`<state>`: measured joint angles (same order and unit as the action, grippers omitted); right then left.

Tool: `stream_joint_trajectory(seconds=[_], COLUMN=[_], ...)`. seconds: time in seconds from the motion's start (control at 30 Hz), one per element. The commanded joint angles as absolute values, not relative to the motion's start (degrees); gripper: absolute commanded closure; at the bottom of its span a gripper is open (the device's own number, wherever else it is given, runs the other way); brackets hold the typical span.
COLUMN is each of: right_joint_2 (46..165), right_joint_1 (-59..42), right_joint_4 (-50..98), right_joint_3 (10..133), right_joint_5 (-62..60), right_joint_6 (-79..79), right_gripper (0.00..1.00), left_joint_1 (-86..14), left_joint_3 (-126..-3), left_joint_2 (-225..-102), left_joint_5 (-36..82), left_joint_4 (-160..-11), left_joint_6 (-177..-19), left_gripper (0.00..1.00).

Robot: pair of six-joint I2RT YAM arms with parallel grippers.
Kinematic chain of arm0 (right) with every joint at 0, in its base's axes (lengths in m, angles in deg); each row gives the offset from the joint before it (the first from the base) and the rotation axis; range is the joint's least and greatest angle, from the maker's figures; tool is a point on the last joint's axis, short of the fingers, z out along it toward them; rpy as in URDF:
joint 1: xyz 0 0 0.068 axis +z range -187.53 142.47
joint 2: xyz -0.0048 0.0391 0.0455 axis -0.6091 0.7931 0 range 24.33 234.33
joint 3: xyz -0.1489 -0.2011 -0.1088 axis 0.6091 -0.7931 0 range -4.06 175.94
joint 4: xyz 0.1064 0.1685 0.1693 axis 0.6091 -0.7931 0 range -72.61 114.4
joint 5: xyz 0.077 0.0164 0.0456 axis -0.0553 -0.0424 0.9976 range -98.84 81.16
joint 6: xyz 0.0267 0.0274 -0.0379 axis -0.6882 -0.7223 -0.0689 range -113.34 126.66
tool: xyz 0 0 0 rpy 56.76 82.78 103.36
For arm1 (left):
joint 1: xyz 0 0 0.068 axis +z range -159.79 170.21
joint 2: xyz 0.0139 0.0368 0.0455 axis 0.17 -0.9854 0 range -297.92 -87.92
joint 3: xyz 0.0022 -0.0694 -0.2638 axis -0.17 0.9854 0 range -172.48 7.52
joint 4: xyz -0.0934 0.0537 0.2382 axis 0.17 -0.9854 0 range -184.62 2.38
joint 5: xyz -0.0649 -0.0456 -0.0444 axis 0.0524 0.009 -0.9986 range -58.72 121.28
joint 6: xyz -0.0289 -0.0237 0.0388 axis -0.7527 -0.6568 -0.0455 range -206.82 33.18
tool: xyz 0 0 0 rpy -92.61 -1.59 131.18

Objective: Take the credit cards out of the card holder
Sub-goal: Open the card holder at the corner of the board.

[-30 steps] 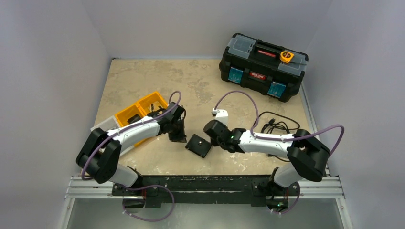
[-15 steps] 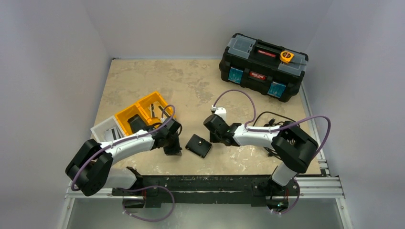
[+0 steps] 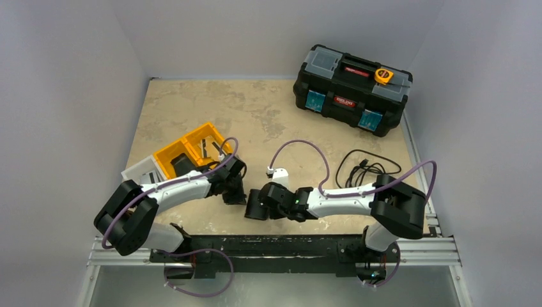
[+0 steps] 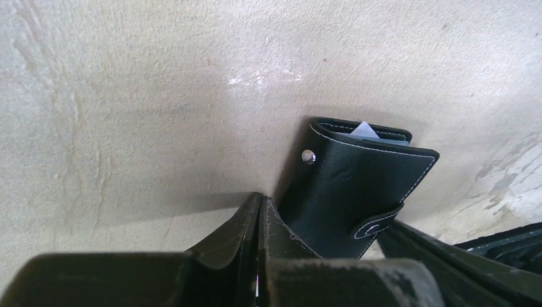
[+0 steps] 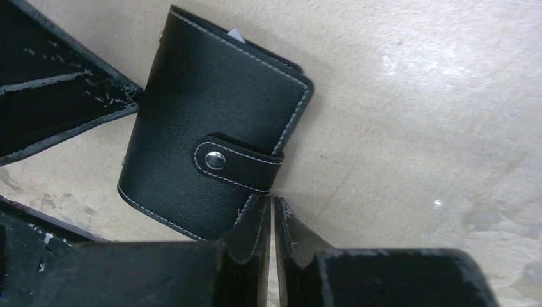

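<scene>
Snapped shut on the tabletop [image 5: 415,96], the card holder [image 5: 211,121] lies between left claw [image 4: 259,211] and right claw [image 5: 271,217], both closed empty; opening looks in hand, and next the strap [image 5: 238,164] needs unsnapping.

The top external camera looks steeply down from high behind the near edge, taking in the whole table [image 3: 192,109]. The 2 wrist cameras hover close over the tabletop, both framing the card holder [image 4: 351,192] at close range.
</scene>
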<state>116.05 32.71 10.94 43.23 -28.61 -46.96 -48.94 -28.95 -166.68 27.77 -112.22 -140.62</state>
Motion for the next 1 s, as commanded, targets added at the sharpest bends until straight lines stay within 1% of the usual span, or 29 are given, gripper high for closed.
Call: stream_joint_trajectory(seconds=[0.0, 0.17, 0.2, 0.27, 0.37, 0.6, 0.7, 0.77, 0.97], right_joint_2=[111.6, 110.8, 111.4, 113.5, 118.6, 125.3, 127.2, 127.9, 130.4], right_joint_1=[31.9, 32.2, 32.8, 34.0, 35.5, 36.5, 36.9, 37.2, 38.1], right_joint_4=[6.1, 0.0, -0.3, -1.7, -4.3, -6.8, -9.0, -9.8, -10.9], right_joint_3=[43.3, 49.5, 50.9, 54.2, 59.2, 63.8, 64.9, 65.2, 66.4], right_joint_5=[-32.1, -36.1, -36.3, -37.6, -39.1, -40.1, -41.5, -42.1, -44.5], right_joint_6=[-51.0, -48.0, -47.3, -46.3, -45.6, -46.4, -47.3, -47.7, -48.0], right_gripper=[0.92, 0.81, 0.77, 0.71, 0.66, 0.65, 0.65, 0.65, 0.63], left_joint_1=[-49.1, -49.1, -49.1, -49.1, -48.5, -47.7, -47.7, -47.7, -47.7], left_joint_3=[-31.8, -31.0, -30.8, -30.2, -27.8, -23.1, -21.9, -21.5, -22.5], left_joint_2=[-165.6, -159.0, -157.7, -155.7, -154.4, -158.1, -160.8, -162.3, -164.8], left_joint_5=[30.5, 31.0, 30.0, 27.0, 21.0, 14.2, 13.2, 14.3, 19.5], left_joint_4=[-114.7, -118.8, -118.8, -117.8, -113.2, -102.9, -99.6, -99.8, -105.8], left_joint_6=[-138.7, -138.4, -138.3, -139.0, -141.9, -148.7, -151.1, -152.1, -152.5], left_gripper=[1.0, 0.99, 0.95, 0.91, 0.88, 0.93, 0.97, 1.0, 1.0])
